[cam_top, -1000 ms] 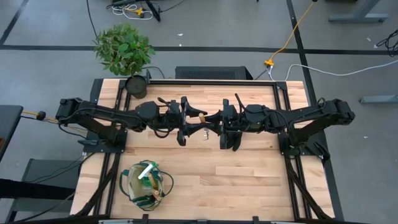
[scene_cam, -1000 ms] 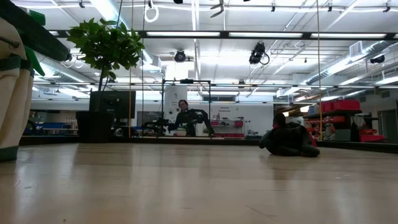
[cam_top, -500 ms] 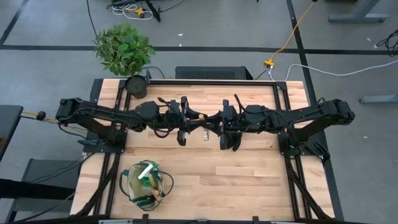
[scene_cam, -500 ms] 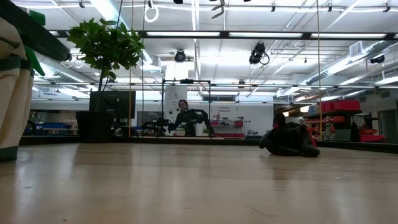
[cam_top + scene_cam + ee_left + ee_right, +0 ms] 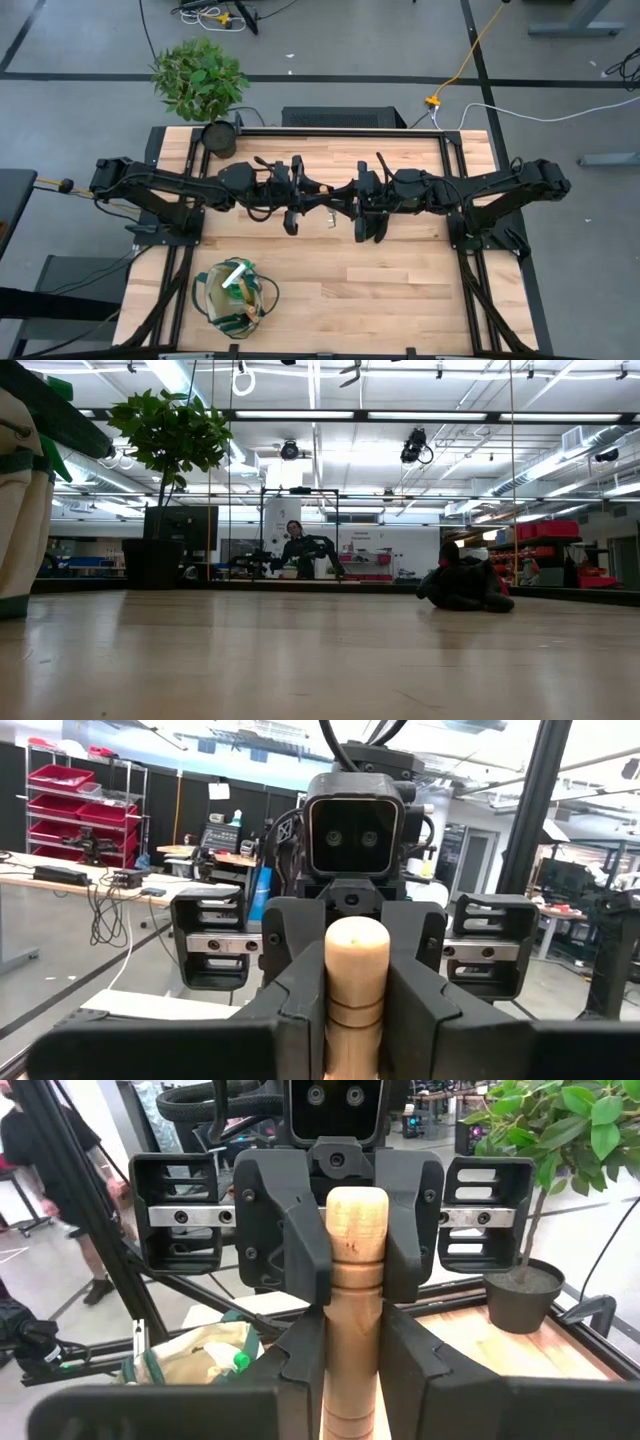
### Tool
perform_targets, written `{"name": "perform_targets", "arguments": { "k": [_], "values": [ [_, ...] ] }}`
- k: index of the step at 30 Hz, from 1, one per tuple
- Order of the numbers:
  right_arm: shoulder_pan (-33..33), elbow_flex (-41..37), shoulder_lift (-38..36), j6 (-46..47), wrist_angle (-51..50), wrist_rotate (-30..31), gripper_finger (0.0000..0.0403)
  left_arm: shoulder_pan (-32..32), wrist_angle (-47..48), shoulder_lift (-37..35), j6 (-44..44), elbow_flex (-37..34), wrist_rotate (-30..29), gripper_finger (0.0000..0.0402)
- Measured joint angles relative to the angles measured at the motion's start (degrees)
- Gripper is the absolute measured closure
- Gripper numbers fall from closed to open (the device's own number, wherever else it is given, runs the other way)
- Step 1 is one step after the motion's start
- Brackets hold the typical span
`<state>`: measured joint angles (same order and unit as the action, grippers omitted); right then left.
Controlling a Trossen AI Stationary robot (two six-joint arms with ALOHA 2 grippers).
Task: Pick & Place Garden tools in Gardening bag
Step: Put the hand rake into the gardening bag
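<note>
A: Where are the two grippers?

B: They meet face to face above the middle of the table (image 5: 400, 280). The left gripper (image 5: 300, 195) and the right gripper (image 5: 357, 200) both have their jaws clamped on one wooden handle (image 5: 357, 1270), each gripping an end of it.

A: Both at once?

B: Yes. In the left wrist view the rounded end of the handle (image 5: 356, 970) sits pinched between that arm's fingers (image 5: 290, 995), with the other gripper right behind it. The right wrist view shows the same from the other side.

A: What tool is it?

B: I cannot tell; only the handle shows, with a pale bit between the grippers in the high view.

A: And the bag?

B: The bag (image 5: 235, 297) stands near the front left of the table, well apart from the grippers, with a green spray bottle (image 5: 236, 274) sticking out of it. A black glove (image 5: 465, 586) lies on the table in the low view.

A: Any writing or labels?

B: None I can read.

A: Anything else?

B: A potted plant (image 5: 200, 78) at the back left corner.
</note>
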<state>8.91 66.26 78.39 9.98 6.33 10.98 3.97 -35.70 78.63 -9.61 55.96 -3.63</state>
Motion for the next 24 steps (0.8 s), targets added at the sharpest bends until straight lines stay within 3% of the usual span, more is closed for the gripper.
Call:
{"name": "perform_targets", "arguments": {
  "k": [4,15,24],
  "values": [
    [0.00,0.00,0.00,0.00,0.07,-0.09,0.0316,0.00,-0.02,0.00,0.12,0.00,0.27,0.0324],
    [-0.02,0.00,-0.62,0.03,-1.23,-1.02,0.0213,0.02,0.39,-0.41,0.22,0.00,0.97,0.0324],
    [-0.02,0.00,-3.98,0.33,-5.30,-1.49,0.0197,-0.31,7.29,-6.58,1.48,-0.02,0.97,0.0324]
  ]
}}
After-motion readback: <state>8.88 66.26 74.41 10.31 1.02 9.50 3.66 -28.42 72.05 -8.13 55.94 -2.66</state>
